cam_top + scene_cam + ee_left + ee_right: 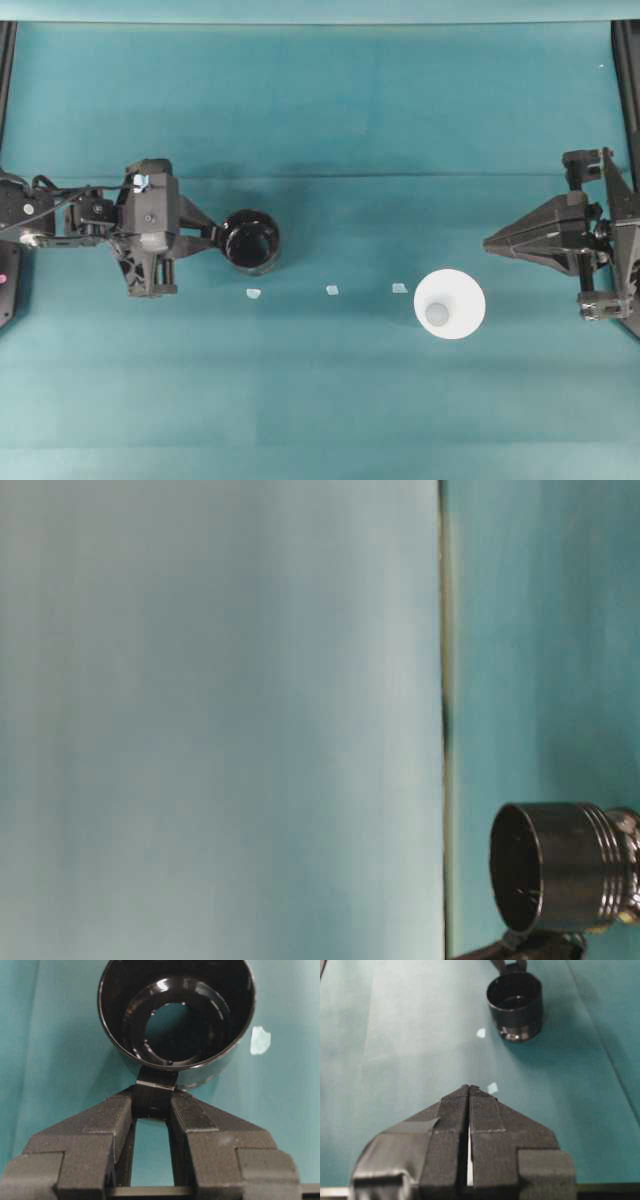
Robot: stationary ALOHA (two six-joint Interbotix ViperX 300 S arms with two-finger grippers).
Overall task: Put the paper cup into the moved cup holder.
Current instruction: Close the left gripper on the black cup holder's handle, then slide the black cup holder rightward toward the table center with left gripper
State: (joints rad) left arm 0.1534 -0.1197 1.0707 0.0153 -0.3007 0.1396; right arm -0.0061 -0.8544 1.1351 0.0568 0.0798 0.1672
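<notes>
Left gripper (212,236) clamped on small side handle of cup holder (250,240), left of table (330,400) centre, well off every edge. Holder: rigid, glossy, likely slippery; handle is sure hold.

Paper cup (450,304) upright, right of centre, untouched. Light, thin-walled, crushable; take low on side wall, gently.

Right gripper (492,243) pressed together, empty, near right edge.

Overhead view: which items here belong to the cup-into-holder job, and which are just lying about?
Part of the job:
- paper cup, upright on the table
- cup holder, upright
- left gripper, jaws around the holder's small side handle

Just lying about:
- three small pale tape marks in a row on the teal cloth
</notes>
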